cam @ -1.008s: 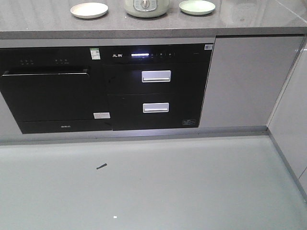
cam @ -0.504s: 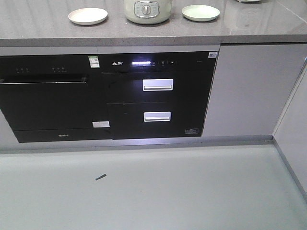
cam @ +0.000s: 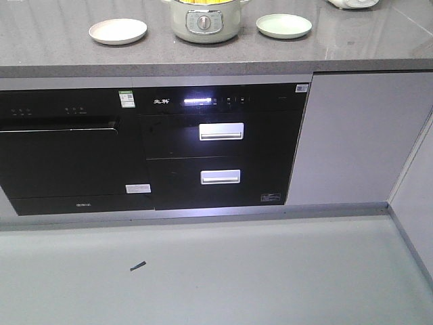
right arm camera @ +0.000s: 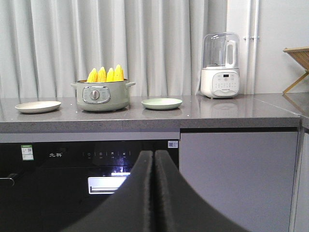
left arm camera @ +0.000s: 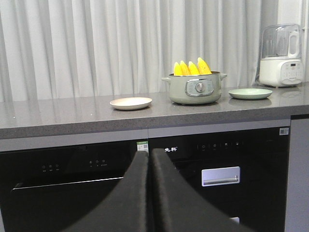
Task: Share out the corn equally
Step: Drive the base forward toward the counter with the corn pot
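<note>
Several yellow corn cobs (left arm camera: 192, 67) (right arm camera: 105, 75) stand upright in a pale green pot (left arm camera: 195, 88) (right arm camera: 101, 95) (cam: 203, 23) on the grey countertop (cam: 61, 54). A cream plate (left arm camera: 131, 103) (cam: 118, 30) (right arm camera: 37, 107) lies left of the pot and a light green plate (left arm camera: 250, 93) (cam: 283, 26) (right arm camera: 161, 103) lies right of it; both hold nothing. My left gripper (left arm camera: 149, 154) is shut and empty, low in front of the cabinets. My right gripper (right arm camera: 154, 155) is likewise shut and empty. Both are well short of the counter.
A white blender appliance (right arm camera: 220, 67) (left arm camera: 282, 58) stands at the counter's right end. Below the counter are a black dishwasher (cam: 64, 156) and a black drawer unit with two handles (cam: 221, 131). A small dark scrap (cam: 138, 265) lies on the grey floor. White curtains hang behind.
The front view has shifted: the counter and cabinets sit lower in the frame, and the pot's yellow contents now show at the top edge.
</note>
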Tool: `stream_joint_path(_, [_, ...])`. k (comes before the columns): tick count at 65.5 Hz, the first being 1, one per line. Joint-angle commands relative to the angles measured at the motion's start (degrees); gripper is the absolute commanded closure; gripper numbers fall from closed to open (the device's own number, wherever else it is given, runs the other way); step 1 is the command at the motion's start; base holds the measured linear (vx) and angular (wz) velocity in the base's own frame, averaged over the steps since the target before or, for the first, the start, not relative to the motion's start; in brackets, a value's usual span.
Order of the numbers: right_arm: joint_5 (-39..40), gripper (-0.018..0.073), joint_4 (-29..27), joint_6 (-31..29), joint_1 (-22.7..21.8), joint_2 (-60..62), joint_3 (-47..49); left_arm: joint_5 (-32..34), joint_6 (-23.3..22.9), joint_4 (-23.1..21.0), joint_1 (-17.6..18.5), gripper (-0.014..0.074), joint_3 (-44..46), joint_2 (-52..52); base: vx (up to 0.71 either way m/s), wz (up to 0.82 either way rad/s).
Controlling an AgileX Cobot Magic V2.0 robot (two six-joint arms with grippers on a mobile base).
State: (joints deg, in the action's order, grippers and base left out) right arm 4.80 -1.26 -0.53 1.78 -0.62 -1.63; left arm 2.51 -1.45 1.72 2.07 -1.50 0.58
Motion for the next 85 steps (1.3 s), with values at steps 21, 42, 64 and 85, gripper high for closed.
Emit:
stream_joint_path(21, [4.3, 0.057, 0.3, -0.2, -0.3, -0.6, -0.5, 4.1, 0.0, -0.5, 0.0, 0.0603, -0.8, 1.0, 0.16, -0.02])
stream_joint_path(42, [4.3, 0.057, 0.3, -0.2, -0.3, -0.6, -0.5, 4.1, 0.0, -0.5, 0.0, 0.0603, -0.8, 1.0, 0.17, 0.01])
stream_joint_path(64, [4.4, 0.057, 0.3, -0.2, -0.3, -0.6, -0.5, 4.1, 0.0, -0.5, 0.0, 0.0603, -0.8, 1.0, 0.17, 0.01])
stream_joint_path(85, [4.4, 0.057, 0.3, -0.2, -0.3, -0.6, -0.5, 4.1, 0.0, -0.5, 0.0, 0.0603, -0.8, 1.0, 0.16, 0.0])
